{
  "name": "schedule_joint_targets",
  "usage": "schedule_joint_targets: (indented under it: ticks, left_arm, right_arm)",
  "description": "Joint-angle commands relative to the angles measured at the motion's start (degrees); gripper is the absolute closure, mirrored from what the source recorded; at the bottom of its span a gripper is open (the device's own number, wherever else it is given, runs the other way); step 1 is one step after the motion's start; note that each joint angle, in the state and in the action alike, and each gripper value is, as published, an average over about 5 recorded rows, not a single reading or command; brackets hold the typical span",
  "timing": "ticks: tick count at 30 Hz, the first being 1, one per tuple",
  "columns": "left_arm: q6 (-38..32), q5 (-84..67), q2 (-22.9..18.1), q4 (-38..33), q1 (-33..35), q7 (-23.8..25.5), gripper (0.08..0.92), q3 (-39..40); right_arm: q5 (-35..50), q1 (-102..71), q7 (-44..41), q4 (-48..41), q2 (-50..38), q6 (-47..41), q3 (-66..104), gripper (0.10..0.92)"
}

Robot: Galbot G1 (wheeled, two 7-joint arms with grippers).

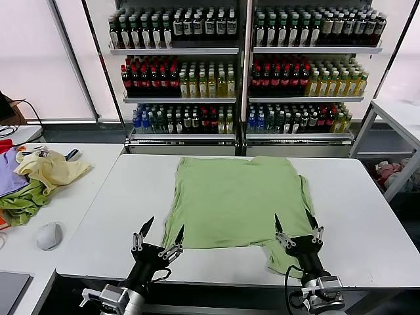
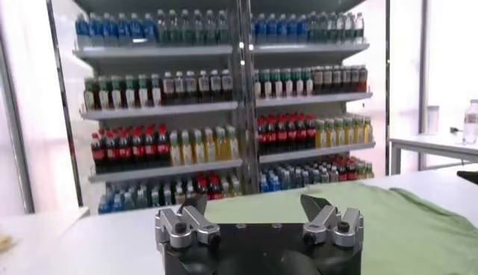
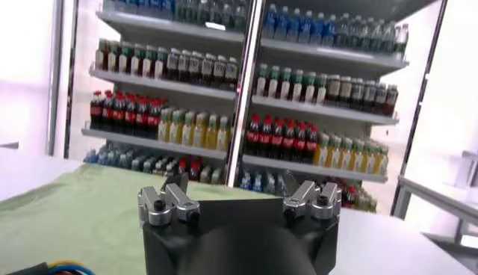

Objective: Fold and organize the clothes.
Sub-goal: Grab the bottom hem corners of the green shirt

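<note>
The clothes are one light green short-sleeved shirt (image 1: 236,197) lying spread flat on the white table (image 1: 367,223), with one sleeve bunched at its near right corner. My left gripper (image 1: 165,224) hovers open over the table's front edge, just by the shirt's near left corner. My right gripper (image 1: 291,216) hovers open over the near right corner and the bunched sleeve. Neither holds anything. In the left wrist view the left gripper (image 2: 255,205) stands wide open with the shirt (image 2: 388,220) beyond it. In the right wrist view the right gripper (image 3: 235,185) is likewise open, with the shirt (image 3: 75,213) beside and beyond it.
Shelves of bottles (image 1: 243,65) stand behind the table. A side table on the left carries a pale yellow garment (image 1: 52,169), a darker green cloth (image 1: 23,203), a purple cloth (image 1: 8,178) and a mouse (image 1: 49,235). Another table (image 1: 400,111) stands at the far right.
</note>
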Motion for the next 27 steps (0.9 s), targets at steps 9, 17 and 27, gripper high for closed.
schedule_joint_targets:
  ticks: [9,17,27]
  left_arm:
    - [12.08,-5.43,-0.19,6.56,-4.27,-7.73,0.177,1.98]
    - [12.18,-12.08,0.16,11.91,-8.76,-10.96,0.177,2.2]
    - [12.23,-12.45,0.29,16.52,-12.37,-12.14,0.177,3.68]
  right_arm:
    - [3.07,-3.58,2.4,0.06,-0.52,-9.6,1.97,0.203]
    - [1.58,-4.39,2.45,-1.68,-0.27,-11.36,0.85,0.203]
    - [2.85,-4.44,2.02,-2.7,-0.13,-11.67,0.07,0.203]
